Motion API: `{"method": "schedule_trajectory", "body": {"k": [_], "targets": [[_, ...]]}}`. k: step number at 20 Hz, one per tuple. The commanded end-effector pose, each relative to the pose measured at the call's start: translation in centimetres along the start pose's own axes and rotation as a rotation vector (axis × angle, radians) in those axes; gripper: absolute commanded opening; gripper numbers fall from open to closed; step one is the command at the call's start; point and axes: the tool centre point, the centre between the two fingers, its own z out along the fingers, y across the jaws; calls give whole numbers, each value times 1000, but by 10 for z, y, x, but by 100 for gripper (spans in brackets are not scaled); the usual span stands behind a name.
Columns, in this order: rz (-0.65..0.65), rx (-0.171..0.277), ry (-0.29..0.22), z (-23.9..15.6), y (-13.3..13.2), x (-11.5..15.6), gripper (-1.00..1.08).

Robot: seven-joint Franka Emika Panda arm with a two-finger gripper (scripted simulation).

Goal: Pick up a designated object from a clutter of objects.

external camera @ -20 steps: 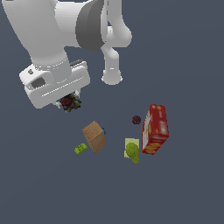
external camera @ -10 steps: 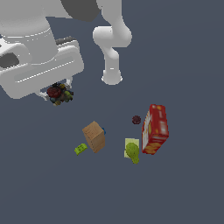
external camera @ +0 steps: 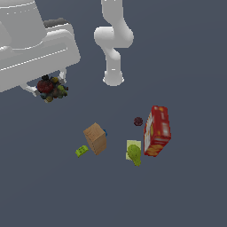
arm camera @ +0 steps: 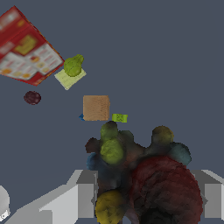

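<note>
Exterior view shows the gripper (external camera: 46,88) high at the exterior view's left, its two light fingers (external camera: 30,89) closed on either side of the cluster (external camera: 52,88), a lumpy dark bunch of red, yellow, green and black bits that hangs under the big white wrist housing, well apart from the other items. The arm's base (external camera: 113,79) stands on the dark floor (external camera: 186,53) further back. Lower down lie the tan block (external camera: 95,138) with the lime brick (external camera: 81,151) just beside it on the exterior view's left, then the pear (external camera: 134,153) resting on a pale square card (external camera: 132,145), the red box (external camera: 157,131) near them on the exterior view's right, and the maroon ball (external camera: 138,121) just beside the box. Wrist view has the cluster (arm camera: 144,179) filling the foreground between the grey fingers (arm camera: 76,197), with the block (arm camera: 96,107), brick (arm camera: 119,117), pear (arm camera: 72,66), ball (arm camera: 32,97) and box (arm camera: 26,48) small on the floor beyond it
</note>
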Motion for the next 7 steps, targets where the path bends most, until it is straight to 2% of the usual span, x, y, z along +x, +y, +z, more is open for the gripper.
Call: {"method": "schedule_trajectory", "body": {"k": [1, 7], "targets": [[0, -1, 0, -6, 2, 2, -100], [0, -1, 0, -11, 4, 3, -100]]}}
